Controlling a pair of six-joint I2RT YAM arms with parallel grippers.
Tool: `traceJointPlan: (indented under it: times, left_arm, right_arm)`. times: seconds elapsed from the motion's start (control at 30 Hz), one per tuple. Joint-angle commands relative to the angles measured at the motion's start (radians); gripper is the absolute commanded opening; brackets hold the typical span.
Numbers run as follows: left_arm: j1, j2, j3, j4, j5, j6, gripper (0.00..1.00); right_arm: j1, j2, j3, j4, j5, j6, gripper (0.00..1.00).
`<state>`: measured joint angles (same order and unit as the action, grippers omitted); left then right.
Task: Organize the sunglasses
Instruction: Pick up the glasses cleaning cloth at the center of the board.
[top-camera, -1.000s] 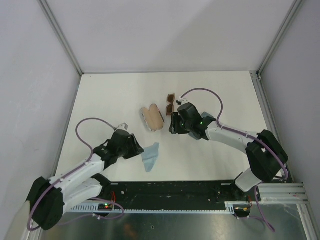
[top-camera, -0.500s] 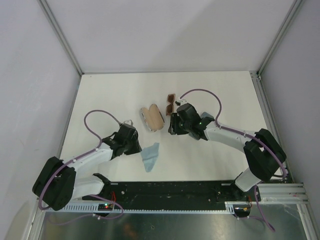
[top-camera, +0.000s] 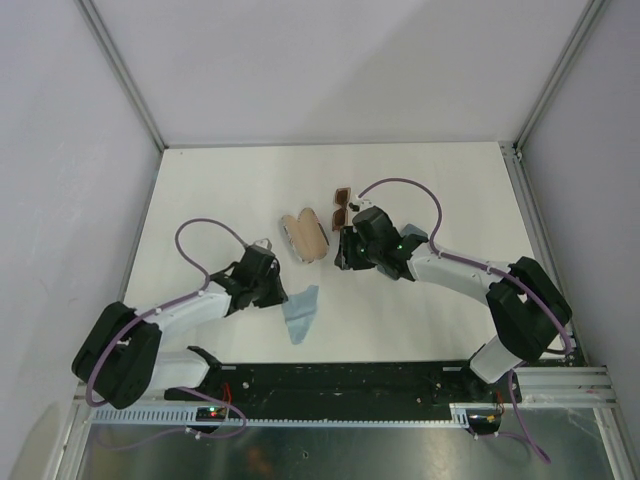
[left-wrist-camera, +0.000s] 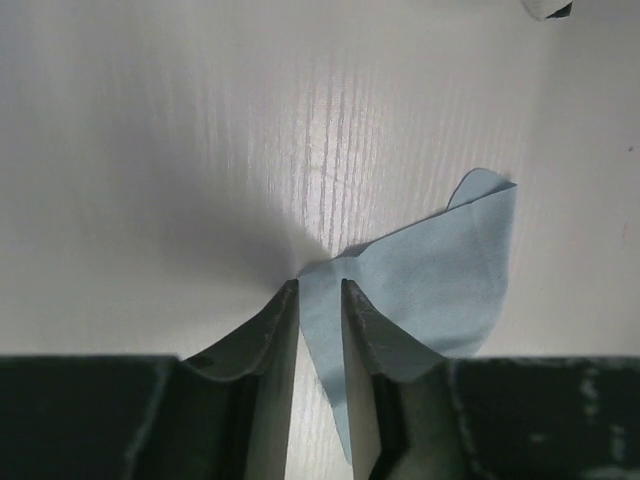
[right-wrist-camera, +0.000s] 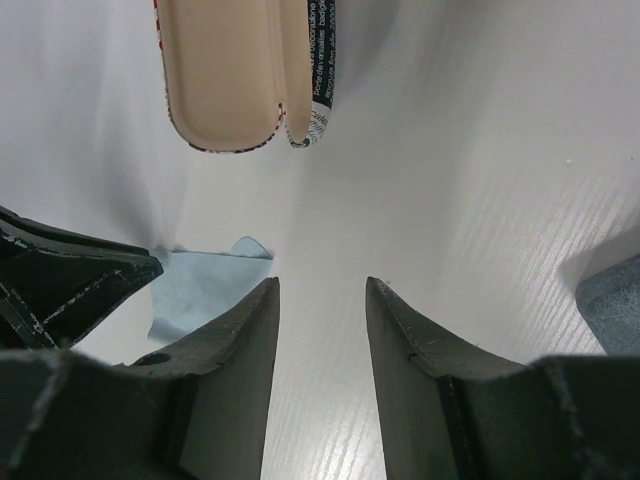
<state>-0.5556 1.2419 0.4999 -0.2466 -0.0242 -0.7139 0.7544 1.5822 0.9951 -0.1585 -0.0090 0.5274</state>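
The brown-amber sunglasses lie folded on the table, just beyond my right gripper. That gripper is open and empty, hovering low over bare table, to the right of an open case. The white sunglasses are not in view. My left gripper is at the far-left corner of a light blue cloth. Its jaws stand narrowly apart with the cloth's corner lying in the gap, and table shows beside it.
The open case shows its beige lining ahead of the right gripper. The cloth and the left gripper's tip also show there. A grey-blue object sits at that view's right edge. Frame posts and walls bound the table.
My left gripper has moved down and reached the cloth's corner. The right gripper has shifted very little. The cloth, case and sunglasses have not moved.
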Motion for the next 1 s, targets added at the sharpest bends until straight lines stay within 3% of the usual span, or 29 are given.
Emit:
traceJointPlan:
  times: [0.0, 0.3, 0.6, 0.97]
  left_arm:
    - [-0.010, 0.048, 0.013, 0.006, 0.016, 0.011, 0.24]
    - [-0.010, 0.028, -0.007, 0.060, 0.056, -0.010, 0.01]
    - [-0.024, -0.131, 0.115, 0.063, 0.211, 0.138, 0.00]
    - [-0.115, 0.054, 0.337, 0.063, 0.302, 0.217, 0.00]
  right_arm:
    - [0.008, -0.014, -0.003, 0.022, 0.004, 0.009, 0.44]
    - [0.009, -0.005, -0.003, 0.036, -0.018, 0.004, 0.44]
    - [0.005, 0.005, -0.003, 0.034, -0.026, -0.002, 0.45]
    - [-0.106, -0.060, -0.003, -0.037, -0.031, -0.035, 0.44]
